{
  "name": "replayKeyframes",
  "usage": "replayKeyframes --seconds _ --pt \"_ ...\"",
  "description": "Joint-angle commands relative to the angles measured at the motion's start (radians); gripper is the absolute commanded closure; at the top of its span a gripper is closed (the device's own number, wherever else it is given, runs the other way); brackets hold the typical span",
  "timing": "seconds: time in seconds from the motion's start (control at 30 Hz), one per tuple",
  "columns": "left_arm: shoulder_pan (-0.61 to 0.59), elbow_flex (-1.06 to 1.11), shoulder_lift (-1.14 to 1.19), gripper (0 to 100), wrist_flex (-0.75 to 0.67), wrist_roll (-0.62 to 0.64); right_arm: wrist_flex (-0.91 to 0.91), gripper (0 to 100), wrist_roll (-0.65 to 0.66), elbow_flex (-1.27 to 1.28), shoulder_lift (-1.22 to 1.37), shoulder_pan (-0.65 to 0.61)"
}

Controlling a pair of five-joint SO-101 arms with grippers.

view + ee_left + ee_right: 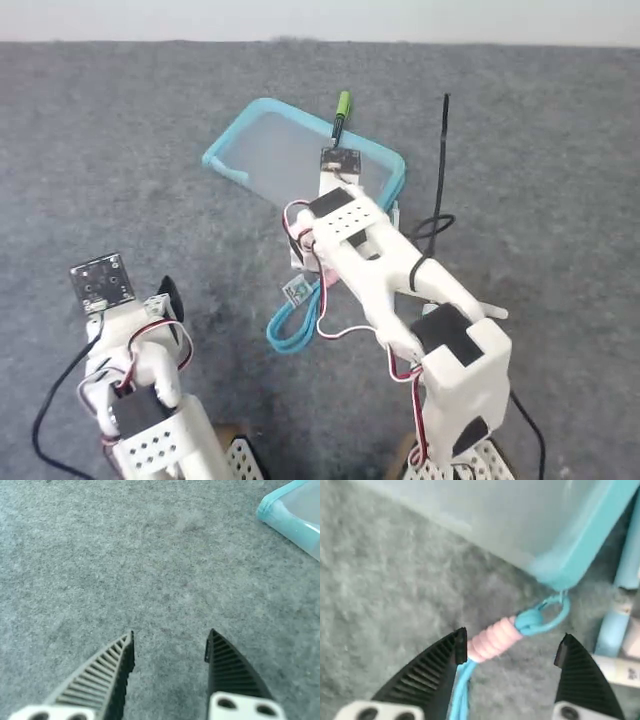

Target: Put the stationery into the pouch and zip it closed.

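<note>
- Right gripper (514, 634): fingers spread apart and holding nothing. It hangs low over the bench (120, 130), at the near corner of the pouch (285, 150).
- Between those fingers lies the blue cord (290, 330) tied to the pouch corner. Its pink wrap (492, 637) sits just beside one finger and apart from the other. The cord's long axis runs from the pouch corner back toward the robot, roughly in line with the open fingers.
- Left gripper (171, 631): fingers likewise apart and empty, over bare bench. One pouch corner shows farther off in its own wrist view, well apart from it.
- Pouch: lies flat, clear-walled with a teal rim, ahead of the right arm. Its long axis runs across the bench from side to side.
- Green pen (342, 108): at the pouch's far edge, beyond the right arm's wrist.
- Pen orientation: its long axis runs nearly straight away from the robot. The green end points outward past the rim and the dark end points back toward the pouch.
- The pen's lower end is hidden by the wrist, so it appears to be partly in the pouch mouth, though this cannot be confirmed.
- Judgement: the right arm is much the nearer to both pen and pouch. The coming move turns on the pen lying on the far side of the fingers, not between them, while the cord is what they straddle.
</note>
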Motion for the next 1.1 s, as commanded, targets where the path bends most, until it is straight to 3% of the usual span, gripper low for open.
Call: replayKeyframes --seconds 0.0,0.47,0.77,1.07 --pt "-0.003 -0.007 -0.017 77 0.003 0.011 -0.053 72.3 -0.015 -0.052 -0.015 0.021" --pt "-0.003 -0.007 -0.017 77 0.003 0.011 -0.077 72.7 -0.017 -0.055 0.102 0.019" --pt "-0.003 -0.007 -0.017 77 0.003 0.011 0.03 94.6 0.003 -0.132 0.131 0.041" --pt "-0.003 -0.007 -0.017 77 0.003 0.011 0.298 95.1 0.338 -0.347 0.131 0.061"
